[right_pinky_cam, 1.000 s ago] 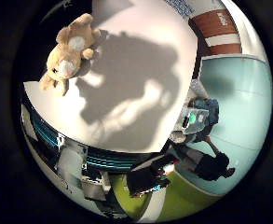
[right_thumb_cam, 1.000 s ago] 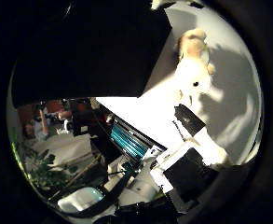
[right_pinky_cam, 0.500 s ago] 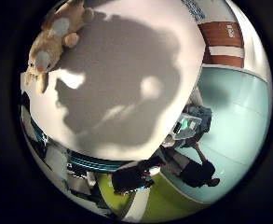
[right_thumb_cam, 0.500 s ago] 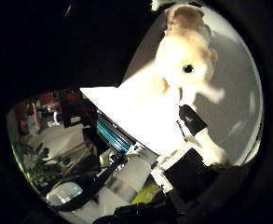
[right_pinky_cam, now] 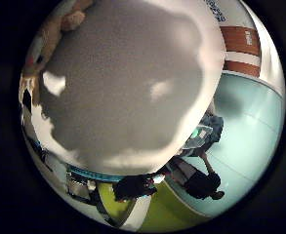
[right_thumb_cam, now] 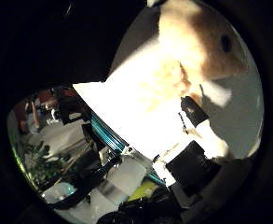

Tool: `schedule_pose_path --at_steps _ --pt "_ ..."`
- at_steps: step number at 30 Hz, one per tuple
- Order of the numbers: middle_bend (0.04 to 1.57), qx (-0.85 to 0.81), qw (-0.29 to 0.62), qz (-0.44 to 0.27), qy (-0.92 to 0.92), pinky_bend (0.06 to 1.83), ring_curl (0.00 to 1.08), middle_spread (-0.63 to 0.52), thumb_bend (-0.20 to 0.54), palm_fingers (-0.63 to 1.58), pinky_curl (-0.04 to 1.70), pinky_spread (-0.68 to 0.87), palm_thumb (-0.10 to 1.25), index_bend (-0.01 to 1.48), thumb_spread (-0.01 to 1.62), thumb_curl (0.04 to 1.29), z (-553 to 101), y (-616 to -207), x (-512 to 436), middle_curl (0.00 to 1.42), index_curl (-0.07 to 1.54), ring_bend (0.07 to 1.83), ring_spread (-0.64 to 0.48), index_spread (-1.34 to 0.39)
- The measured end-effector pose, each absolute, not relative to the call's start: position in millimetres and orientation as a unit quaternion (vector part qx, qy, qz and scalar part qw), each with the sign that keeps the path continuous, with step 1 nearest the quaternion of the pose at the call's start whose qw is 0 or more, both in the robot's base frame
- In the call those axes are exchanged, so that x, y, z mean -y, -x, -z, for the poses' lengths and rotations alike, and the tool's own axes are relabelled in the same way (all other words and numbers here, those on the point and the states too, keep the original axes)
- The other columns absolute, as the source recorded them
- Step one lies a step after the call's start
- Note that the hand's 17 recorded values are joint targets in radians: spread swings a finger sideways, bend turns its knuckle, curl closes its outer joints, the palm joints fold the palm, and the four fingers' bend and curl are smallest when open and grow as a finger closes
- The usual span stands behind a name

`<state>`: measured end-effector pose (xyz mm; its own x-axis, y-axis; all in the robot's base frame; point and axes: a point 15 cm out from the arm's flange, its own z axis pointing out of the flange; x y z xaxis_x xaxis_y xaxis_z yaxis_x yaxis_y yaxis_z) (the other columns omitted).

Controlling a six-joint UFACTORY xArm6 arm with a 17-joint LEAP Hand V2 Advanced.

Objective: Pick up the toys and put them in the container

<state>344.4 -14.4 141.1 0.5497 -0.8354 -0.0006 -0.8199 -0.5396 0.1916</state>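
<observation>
White worktop (right_pinky_cam: 132, 73) fills the palm's view; the plush toy (right_thumb_cam: 196, 51) lies on it close beside the hand (right_thumb_cam: 196, 154), ungrasped. Finger state unclear; no container visible.

— What is under your palm?

— The bench (right_pinky_cam: 132, 87) lies close below me, and my shadow (right_pinky_cam: 128, 97) falls across most of it.

— And the plush toy (right_thumb_cam: 196, 51)?

— It lies on the bench, close to my palm on the thumb side, just beside my fingers (right_thumb_cam: 192, 109). From the little-finger side it sits at the bench's far edge.

— Beyond the bench?

— The floor (right_pinky_cam: 250, 141), lower down, past its edge.
</observation>
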Motion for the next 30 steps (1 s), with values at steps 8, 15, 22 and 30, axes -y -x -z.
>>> schedule_pose_path --at_steps 8,15,22,30 --pt "0.64 0.457 0.094 0.032 -0.884 0.62 0.42 -0.32 -0.037 1.2 0.34 -0.42 0.91 0.24 0.7 0.64 -149.0 -345.9 15.8 0.51 0.34 0.75 -0.36 -0.46" --pt "1.04 0.462 0.087 0.009 -0.883 1.05 0.61 -0.26 -0.013 1.24 0.56 -0.45 0.96 0.7 0.77 0.65 -168.1 -349.4 22.7 0.75 0.66 1.13 -0.31 -0.41" --pt "1.23 0.459 0.09 0.017 -0.884 1.23 0.71 -0.21 -0.018 1.08 0.71 -0.31 1.07 0.93 0.65 0.72 -174.5 -322.2 31.3 0.87 0.85 1.3 -0.26 -0.33" --pt "1.3 0.485 0.098 0.029 -0.869 1.22 0.77 -0.18 -0.021 1.02 0.83 -0.26 1.08 0.97 0.49 0.8 -220.3 -291.7 60.1 0.91 0.94 1.33 -0.25 -0.3"
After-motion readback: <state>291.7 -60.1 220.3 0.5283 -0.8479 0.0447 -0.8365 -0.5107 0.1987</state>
